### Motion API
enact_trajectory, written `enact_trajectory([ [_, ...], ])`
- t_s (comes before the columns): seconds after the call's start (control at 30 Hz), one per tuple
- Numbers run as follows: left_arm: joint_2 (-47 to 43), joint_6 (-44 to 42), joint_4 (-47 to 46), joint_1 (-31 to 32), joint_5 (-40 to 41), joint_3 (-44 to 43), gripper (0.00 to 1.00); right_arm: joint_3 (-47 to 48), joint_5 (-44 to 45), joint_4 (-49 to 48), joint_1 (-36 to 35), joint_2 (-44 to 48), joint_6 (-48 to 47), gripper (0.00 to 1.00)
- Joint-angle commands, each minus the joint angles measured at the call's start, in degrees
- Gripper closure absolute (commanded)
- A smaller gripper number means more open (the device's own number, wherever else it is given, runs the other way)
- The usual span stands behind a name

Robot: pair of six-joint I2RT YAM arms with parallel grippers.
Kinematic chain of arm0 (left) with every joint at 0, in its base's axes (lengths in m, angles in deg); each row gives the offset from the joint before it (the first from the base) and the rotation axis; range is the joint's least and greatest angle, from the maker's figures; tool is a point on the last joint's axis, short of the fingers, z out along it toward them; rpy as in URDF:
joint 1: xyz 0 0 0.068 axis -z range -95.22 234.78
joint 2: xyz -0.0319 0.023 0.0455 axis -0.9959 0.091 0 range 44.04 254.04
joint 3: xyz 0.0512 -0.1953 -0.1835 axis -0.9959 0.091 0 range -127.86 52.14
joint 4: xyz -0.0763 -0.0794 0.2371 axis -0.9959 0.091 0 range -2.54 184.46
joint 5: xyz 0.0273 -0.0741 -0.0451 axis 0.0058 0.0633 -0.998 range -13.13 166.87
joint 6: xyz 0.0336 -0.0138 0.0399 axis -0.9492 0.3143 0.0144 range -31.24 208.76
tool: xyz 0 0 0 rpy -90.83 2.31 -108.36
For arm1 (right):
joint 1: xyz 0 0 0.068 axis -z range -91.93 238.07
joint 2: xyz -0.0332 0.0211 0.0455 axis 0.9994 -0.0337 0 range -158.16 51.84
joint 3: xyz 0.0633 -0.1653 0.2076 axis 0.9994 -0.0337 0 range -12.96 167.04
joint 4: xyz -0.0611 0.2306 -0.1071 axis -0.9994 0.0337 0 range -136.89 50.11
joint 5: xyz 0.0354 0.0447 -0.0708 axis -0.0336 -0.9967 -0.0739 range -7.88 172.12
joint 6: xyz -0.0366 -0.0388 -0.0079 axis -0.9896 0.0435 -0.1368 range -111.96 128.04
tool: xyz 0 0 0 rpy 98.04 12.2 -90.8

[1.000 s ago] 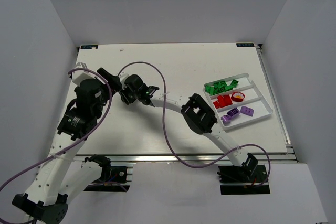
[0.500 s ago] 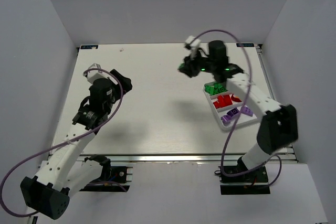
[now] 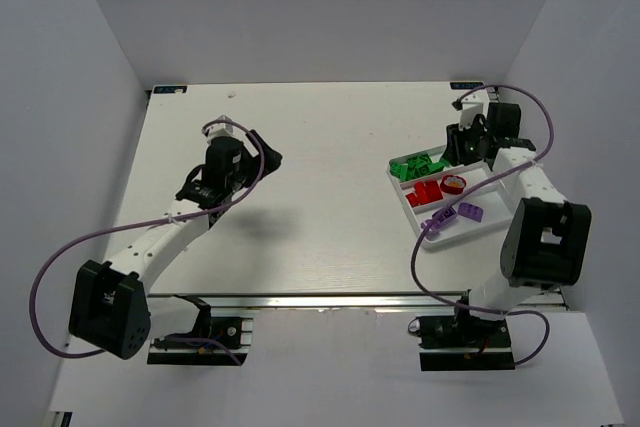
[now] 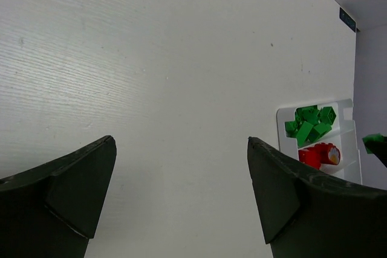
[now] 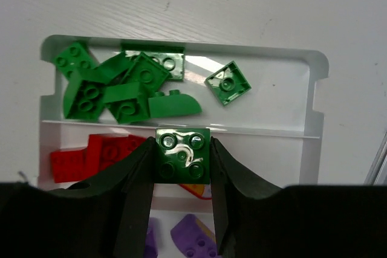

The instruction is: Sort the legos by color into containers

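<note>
The white tray (image 3: 503,197) stands at the right of the table with three compartments: green legos (image 3: 418,165) in the far one, red legos (image 3: 428,193) in the middle, purple legos (image 3: 455,215) in the near one. My right gripper (image 5: 182,156) is shut on a dark green lego (image 5: 182,154) and holds it above the tray (image 5: 314,104), over the divider between the green legos (image 5: 115,86) and red legos (image 5: 91,156). It shows in the top view (image 3: 463,142) at the tray's far end. My left gripper (image 3: 265,159) is open and empty over bare table at the left.
The tray also shows in the left wrist view (image 4: 283,118) at the far right. A red-and-yellow piece (image 3: 455,184) lies in the middle compartment. Grey walls close in the table on three sides. Purple cables loop off both arms.
My right arm has swung from the table's left-middle across to above the tray, carrying the green lego. My left arm has stretched forward and to the right.
</note>
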Motion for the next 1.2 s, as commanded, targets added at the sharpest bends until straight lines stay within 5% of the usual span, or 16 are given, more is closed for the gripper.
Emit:
enact_trajectory([
  [0.0,-0.52,-0.52,-3.35,-0.38,-2.76,-2.44,0.02,4.96,1.17,-0.05,1.22,-4.49,-0.06,1.0],
  [0.23,-3.15,1.67,-4.58,-0.38,-2.41,1.07,0.02,18.85,1.0,6.63,5.44,-18.46,4.59,1.0],
  [0.4,-4.99,1.85,-3.71,-0.38,-1.44,2.13,0.02,20.61,3.19,5.31,5.7,-19.18,5.3,0.98],
  [0.83,-5.7,2.46,-3.71,-0.38,-2.15,2.57,0.02,23.43,3.9,9.09,5.62,-22.44,7.67,0.41],
  [0.97,-6.75,2.55,-3.27,-0.38,-1.88,3.01,0.02,22.64,2.85,8.82,5.62,-21.73,8.03,0.11],
  [1.17,-7.63,2.29,-2.83,-0.38,-1.88,3.1,0.02,23.26,-3.21,10.41,5.62,-17.7,6.8,0.11],
])
